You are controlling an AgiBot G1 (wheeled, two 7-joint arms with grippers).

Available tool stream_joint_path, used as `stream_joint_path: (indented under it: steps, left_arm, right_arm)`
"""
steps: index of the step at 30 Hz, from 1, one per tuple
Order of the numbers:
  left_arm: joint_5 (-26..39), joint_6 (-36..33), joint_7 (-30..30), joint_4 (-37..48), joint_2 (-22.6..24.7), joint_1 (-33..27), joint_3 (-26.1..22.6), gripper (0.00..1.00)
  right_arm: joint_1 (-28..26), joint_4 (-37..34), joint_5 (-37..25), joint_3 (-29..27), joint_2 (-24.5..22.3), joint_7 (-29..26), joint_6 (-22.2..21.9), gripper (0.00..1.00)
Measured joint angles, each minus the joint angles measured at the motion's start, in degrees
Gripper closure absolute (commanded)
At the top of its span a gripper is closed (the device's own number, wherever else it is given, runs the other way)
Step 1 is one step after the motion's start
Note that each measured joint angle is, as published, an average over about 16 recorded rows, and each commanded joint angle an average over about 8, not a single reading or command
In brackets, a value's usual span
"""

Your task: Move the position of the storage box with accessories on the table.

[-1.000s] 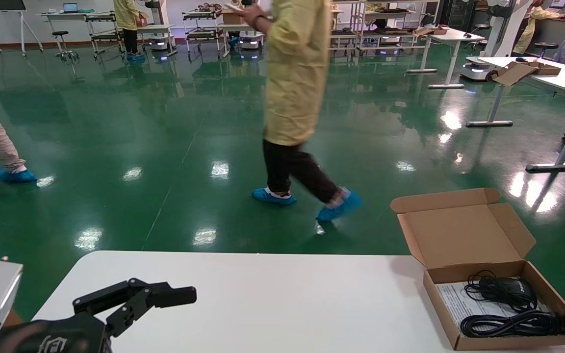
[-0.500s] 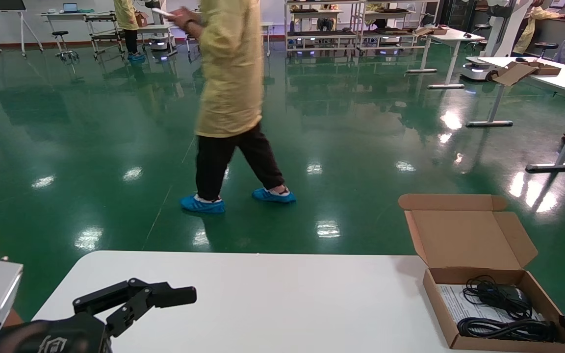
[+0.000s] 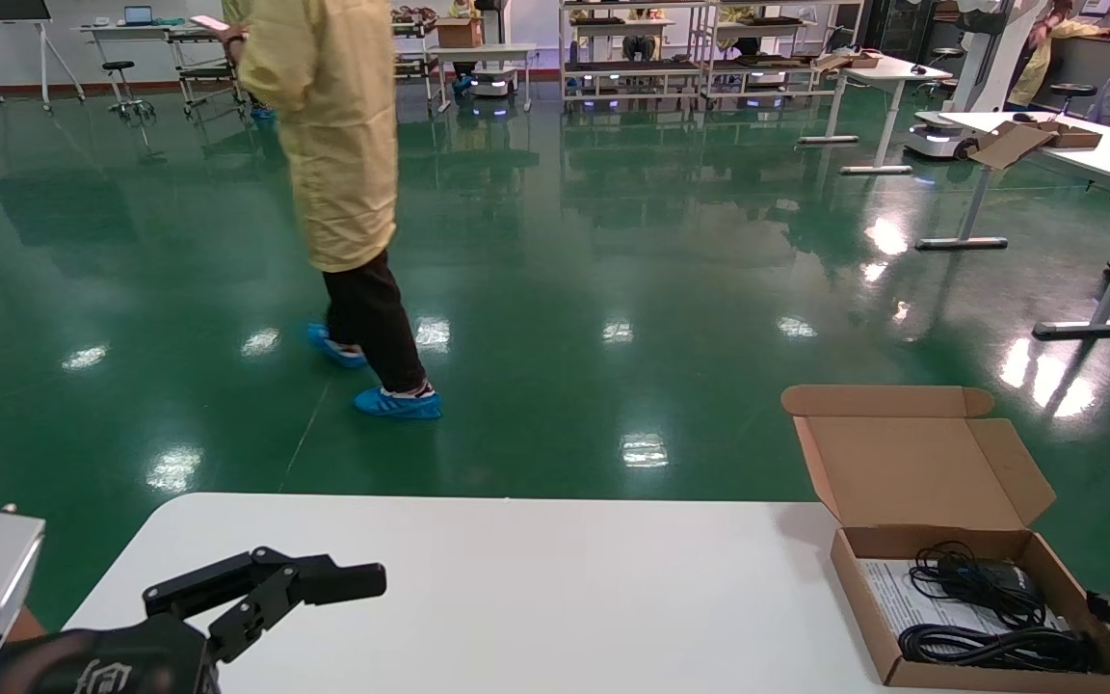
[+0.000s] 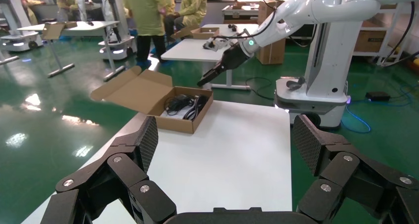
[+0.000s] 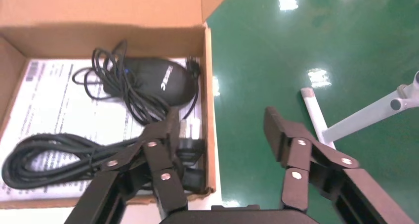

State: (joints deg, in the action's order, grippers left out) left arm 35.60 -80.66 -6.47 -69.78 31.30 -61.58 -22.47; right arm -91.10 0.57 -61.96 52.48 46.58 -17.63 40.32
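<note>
The brown cardboard storage box stands open at the far right corner of the white table, lid tilted back. Inside lie coiled black cables, a black mouse and a white printed sheet. My right gripper is open at the box's right side. In the right wrist view it straddles the box's side wall, one finger over the cables near the mouse, the other outside the wall. My left gripper is open and empty at the near left.
A person in a yellow coat walks on the green floor beyond the table. Other white desks stand far right. The left wrist view shows the box across bare tabletop and another robot's white base.
The box has turned slightly and its lid has tipped back. My right gripper has shifted a little towards the box's right wall. The person walked leftwards. The left arm has not moved.
</note>
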Motion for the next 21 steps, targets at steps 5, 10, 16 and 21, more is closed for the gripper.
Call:
stream_joint_path:
  steps: [5, 10, 16, 21]
  left_arm:
    - [0.0, 0.0, 0.0, 0.0, 0.0, 0.0, 0.0, 0.00]
    - [0.0, 0.0, 0.0, 0.0, 0.0, 0.0, 0.0, 0.00]
    - [0.0, 0.0, 0.0, 0.0, 0.0, 0.0, 0.0, 0.00]
    - [0.0, 0.0, 0.0, 0.0, 0.0, 0.0, 0.0, 0.00]
  right_arm:
    - [-1.5, 0.2, -0.1, 0.1, -0.7, -0.3, 1.7, 0.00]
    - [-3.4, 0.6, -0.4, 0.3, -1.7, -0.7, 4.7, 0.00]
    - [-6.2, 1.5, -0.7, 0.6, -3.7, -1.5, 11.3, 0.00]
    - [-9.0, 2.3, -0.5, 0.5, -5.9, -2.8, 19.5, 0.00]
